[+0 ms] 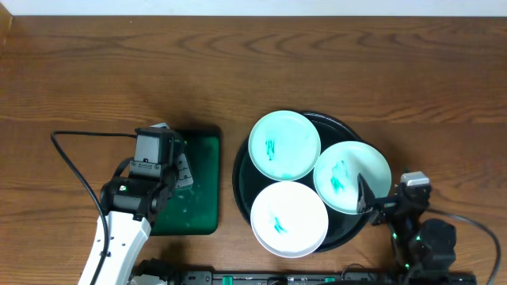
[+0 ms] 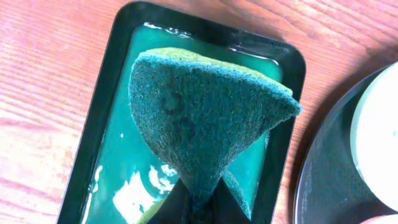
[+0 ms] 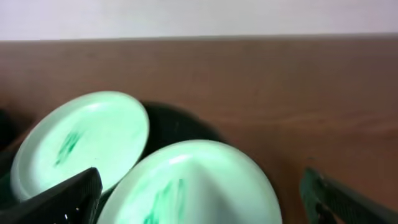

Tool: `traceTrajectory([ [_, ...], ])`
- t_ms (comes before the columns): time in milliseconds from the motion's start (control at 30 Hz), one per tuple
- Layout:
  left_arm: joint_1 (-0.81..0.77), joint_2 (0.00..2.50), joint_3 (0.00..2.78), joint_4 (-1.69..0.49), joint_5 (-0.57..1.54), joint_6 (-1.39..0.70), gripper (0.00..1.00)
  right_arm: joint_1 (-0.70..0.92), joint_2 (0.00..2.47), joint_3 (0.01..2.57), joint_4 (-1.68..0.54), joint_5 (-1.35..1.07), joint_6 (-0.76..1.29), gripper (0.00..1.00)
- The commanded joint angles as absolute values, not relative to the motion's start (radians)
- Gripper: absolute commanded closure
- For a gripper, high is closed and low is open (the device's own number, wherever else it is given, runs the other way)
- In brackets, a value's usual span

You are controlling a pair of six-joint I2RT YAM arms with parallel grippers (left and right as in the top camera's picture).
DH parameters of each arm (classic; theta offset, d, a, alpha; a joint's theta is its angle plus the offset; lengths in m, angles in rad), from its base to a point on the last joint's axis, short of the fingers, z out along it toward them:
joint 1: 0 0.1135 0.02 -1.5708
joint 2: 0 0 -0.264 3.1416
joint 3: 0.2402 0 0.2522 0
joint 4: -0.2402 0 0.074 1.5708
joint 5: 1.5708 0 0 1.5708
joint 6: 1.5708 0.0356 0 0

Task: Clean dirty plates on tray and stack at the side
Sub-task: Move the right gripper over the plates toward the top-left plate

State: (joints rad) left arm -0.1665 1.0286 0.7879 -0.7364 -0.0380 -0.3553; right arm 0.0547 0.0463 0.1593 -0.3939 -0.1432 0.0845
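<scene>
Three small pale-mint or white plates lie on the round black tray [image 1: 240,170], each with teal scribbles: one at the back [image 1: 284,145], one at the right [image 1: 352,176], one at the front [image 1: 289,218]. My left gripper [image 2: 202,200] is shut on a dark green sponge [image 2: 199,106], which hangs folded above the small green tray [image 2: 102,112], left of the plates. My right gripper [image 3: 200,182] stands open at the right plate [image 3: 193,186], which lies well below the wide-set fingers [image 3: 68,199]. From overhead, the right gripper [image 1: 380,202] has one dark finger over that plate's rim.
The small dark green rectangular tray [image 1: 202,182] holds shiny liquid and sits just left of the black tray. Bare wooden table [image 1: 238,55] stretches behind both trays. A black cable [image 1: 71,158] loops left of the left arm.
</scene>
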Motion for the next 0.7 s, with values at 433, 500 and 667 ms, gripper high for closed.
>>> traceTrajectory([
  [433, -0.167, 1.031, 0.809, -0.724, -0.065, -0.364, 0.93, 0.048, 0.973, 0.979, -0.970, -0.604, 0.099, 0.01],
  [500, -0.167, 1.038, 0.809, -0.725, -0.065, -0.364, 0.93, 0.059, 1.091, 1.056, -1.050, -0.642, 0.048, 0.01],
  [667, -0.167, 1.055, 0.809, -0.724, -0.065, -0.364, 0.93, 0.120, 1.339, 1.222, -1.196, -0.651, -0.081, 0.01],
])
